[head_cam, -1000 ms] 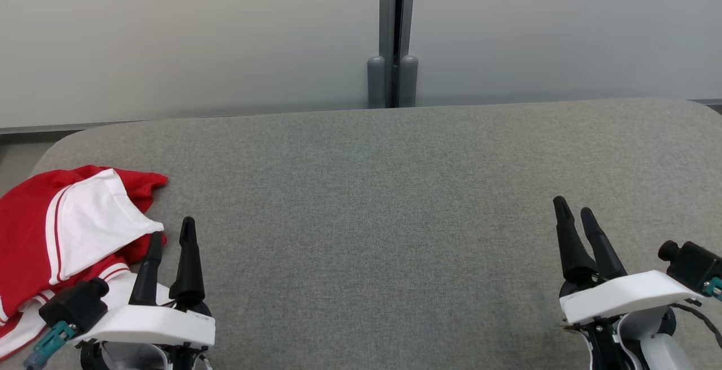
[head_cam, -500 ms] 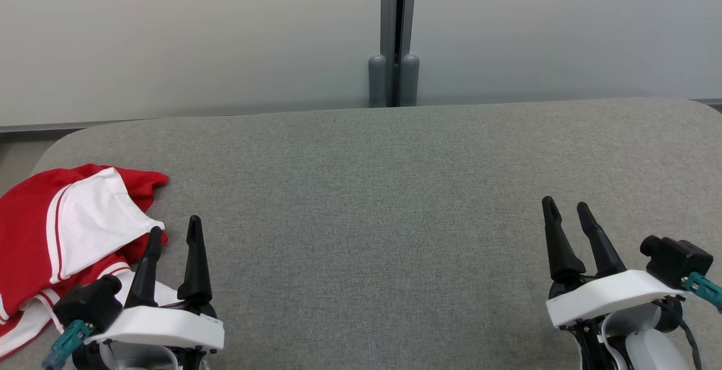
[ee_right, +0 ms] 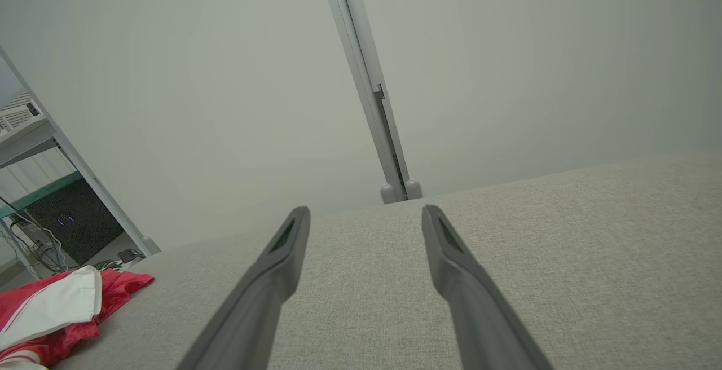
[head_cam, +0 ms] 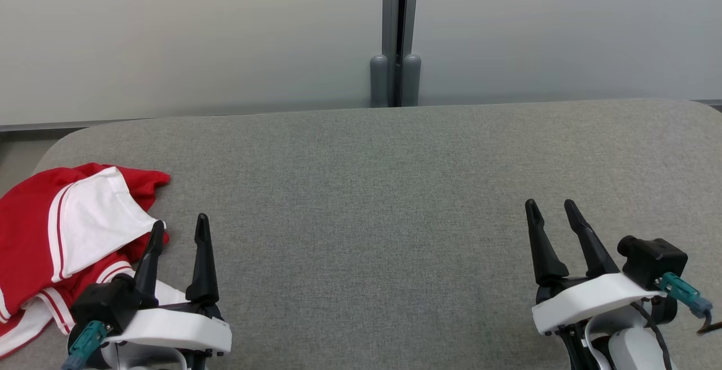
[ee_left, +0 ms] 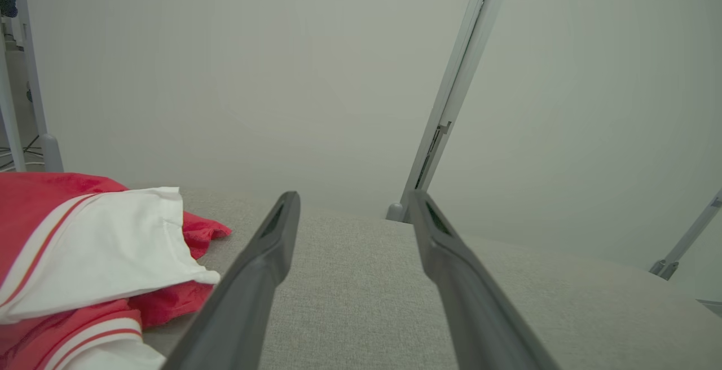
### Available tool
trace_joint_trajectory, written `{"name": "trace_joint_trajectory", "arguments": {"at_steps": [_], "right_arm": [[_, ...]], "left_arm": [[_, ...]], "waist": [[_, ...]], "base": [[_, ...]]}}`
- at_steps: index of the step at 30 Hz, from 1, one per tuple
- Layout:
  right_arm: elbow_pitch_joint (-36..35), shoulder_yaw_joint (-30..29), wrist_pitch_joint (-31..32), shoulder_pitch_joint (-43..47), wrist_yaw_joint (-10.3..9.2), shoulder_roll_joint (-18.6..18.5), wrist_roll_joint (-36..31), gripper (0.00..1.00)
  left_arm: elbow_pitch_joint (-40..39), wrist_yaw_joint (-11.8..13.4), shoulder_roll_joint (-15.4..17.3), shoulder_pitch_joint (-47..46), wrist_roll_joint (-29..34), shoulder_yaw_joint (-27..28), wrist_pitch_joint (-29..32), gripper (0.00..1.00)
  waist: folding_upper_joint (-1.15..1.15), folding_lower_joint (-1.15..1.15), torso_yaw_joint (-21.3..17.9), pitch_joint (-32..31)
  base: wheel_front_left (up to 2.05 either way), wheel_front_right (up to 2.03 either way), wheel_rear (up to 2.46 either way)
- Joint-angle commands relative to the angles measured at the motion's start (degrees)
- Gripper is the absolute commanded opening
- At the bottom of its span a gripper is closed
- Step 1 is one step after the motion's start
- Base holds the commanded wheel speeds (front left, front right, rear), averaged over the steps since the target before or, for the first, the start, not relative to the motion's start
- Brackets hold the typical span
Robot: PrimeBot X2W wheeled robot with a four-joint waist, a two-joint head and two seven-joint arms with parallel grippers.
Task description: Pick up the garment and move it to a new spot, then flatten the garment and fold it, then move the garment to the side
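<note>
A wide grey fabric-covered surface (head_cam: 372, 189) with rounded far corners stretches across the head view, backed by pale wall panels. A grey post (head_cam: 395, 37) divides the panels at 12 o'clock.

A crumpled garment (head_cam: 67, 229), red with white panels and thin red-and-white stripe trim, lies in a heap at 8 o'clock, at the surface's left edge. Any print or label on it cannot be made out.

The left gripper (head_cam: 180, 221) sits at 7 o'clock with its two dark fingers spread apart and nothing between them. Its outer finger overlaps the garment's near hem in the head view. In the left wrist view the same finger lies just beside the white fabric; whether they touch cannot be told.

The right gripper (head_cam: 549, 203) sits at 5 o'clock over bare grey surface, well apart from the garment. Its fingers are also spread and hold nothing.
</note>
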Motion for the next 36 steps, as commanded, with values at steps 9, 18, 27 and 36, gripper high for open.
{"name": "trace_joint_trajectory", "arguments": {"at_steps": [9,18,27,36], "right_arm": [[0.44,0.62,-1.74,-1.19,0.25,-0.27,-5.13,1.0],[1.21,0.99,-2.71,-1.67,0.26,0.0,-8.69,1.0],[1.7,1.46,-3.68,-1.82,0.27,0.18,-12.01,1.0],[1.83,2.06,-4.75,-1.4,0.22,0.37,-15.44,1.0]], "left_arm": [[-0.58,0.59,0.4,0.44,5.3,-0.32,-1.54,1.0],[-0.23,0.88,0.4,0.48,8.58,-0.47,-2.53,1.0],[0.04,0.78,0.4,0.61,12.05,-0.67,-3.48,1.0],[0.32,0.64,0.39,0.88,15.12,-1.06,-4.54,1.0]], "waist": [[0.0,0.0,0.14,-0.06],[0.0,0.0,0.24,-0.1],[0.0,0.0,0.27,-0.26],[0.0,0.0,0.28,-0.6]], "base": [[0.0,0.0,0.0],[0.0,0.0,0.0],[0.0,0.0,0.0],[0.0,0.0,0.0]]}}
